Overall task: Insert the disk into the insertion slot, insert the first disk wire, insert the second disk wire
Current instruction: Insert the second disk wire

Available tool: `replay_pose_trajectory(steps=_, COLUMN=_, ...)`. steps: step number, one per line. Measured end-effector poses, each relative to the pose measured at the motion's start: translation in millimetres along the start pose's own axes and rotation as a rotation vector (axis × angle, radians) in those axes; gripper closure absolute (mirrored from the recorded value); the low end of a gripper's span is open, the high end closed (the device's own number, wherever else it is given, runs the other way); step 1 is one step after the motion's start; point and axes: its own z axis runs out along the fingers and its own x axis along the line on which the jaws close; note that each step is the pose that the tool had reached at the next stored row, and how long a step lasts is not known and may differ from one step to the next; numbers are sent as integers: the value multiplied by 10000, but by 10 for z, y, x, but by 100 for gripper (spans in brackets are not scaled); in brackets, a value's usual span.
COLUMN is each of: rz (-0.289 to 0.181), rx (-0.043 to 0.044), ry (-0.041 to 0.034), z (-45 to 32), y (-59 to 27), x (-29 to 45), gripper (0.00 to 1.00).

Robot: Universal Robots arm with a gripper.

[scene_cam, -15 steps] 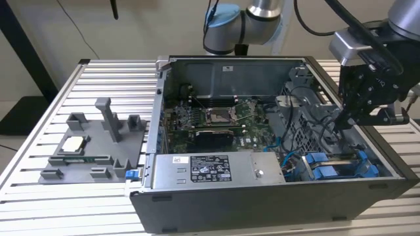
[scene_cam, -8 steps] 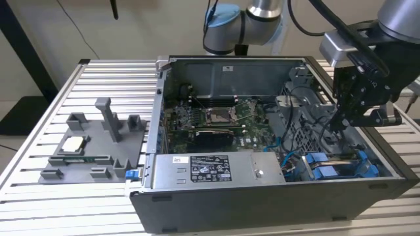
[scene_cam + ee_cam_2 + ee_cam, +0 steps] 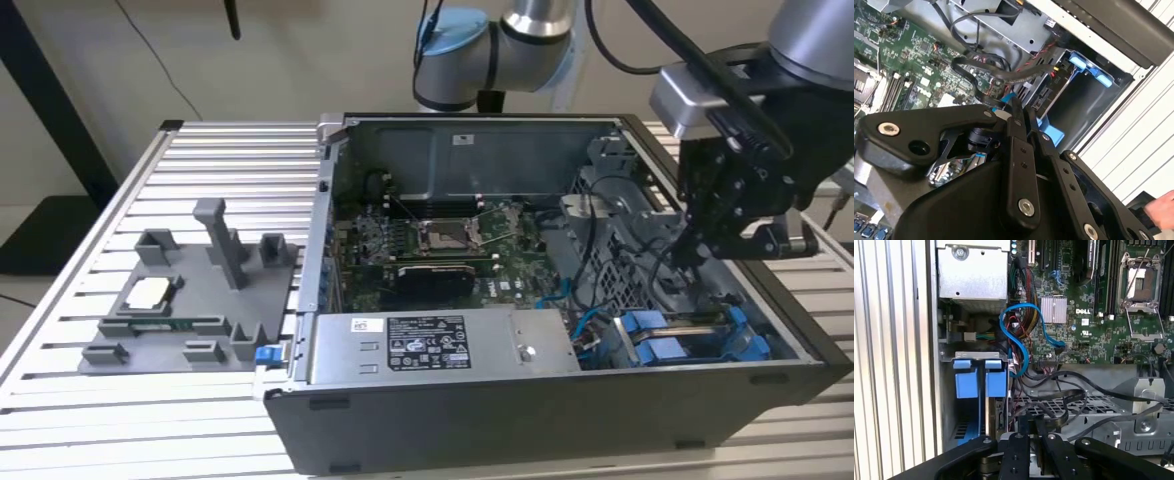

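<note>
Disk [image 3: 674,345] in the insertion slot [image 3: 707,322], gripper [image 3: 686,255] above.
From the exterior view's left: a grey parts tray [image 3: 187,300] on the slatted counter [image 3: 80,400], then the open computer case [image 3: 561,420] with the blue-framed disk seated toward the exterior view's right; the gripper hangs just above it, jaws closed together.

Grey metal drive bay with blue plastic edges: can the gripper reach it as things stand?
Probably yes. The gripper hangs inside the open dark computer case, close above the bay; loose black cables nearby might snag.
</note>
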Motion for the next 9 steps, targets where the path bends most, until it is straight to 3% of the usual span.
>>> replay_pose_trajectory(steps=5, rz=-9, rx=93, ry=3, z=10, y=10, x=77, gripper=84)
replay_pose_trajectory(steps=9, rz=-29, rx=254, ry=9, z=31, y=22, x=125, gripper=84)
